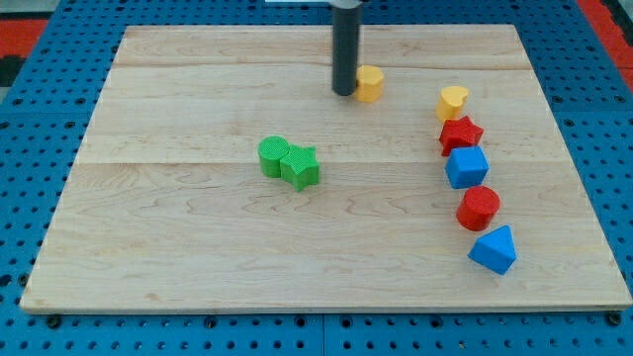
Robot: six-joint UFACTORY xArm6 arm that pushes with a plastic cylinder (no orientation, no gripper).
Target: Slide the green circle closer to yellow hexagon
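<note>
Wooden board (178,99) on a blue pegboard. The rod's tip (344,94), a bare end that grips nothing, rests at upper centre, touching the left side of the yellow hexagon (369,83). The green circle (273,156) lies mid-frame, well apart below-left, touching a green star (302,166).

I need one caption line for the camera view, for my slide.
My tip rests beside the yellow hexagon, far from the green circle touching the green star.
</note>
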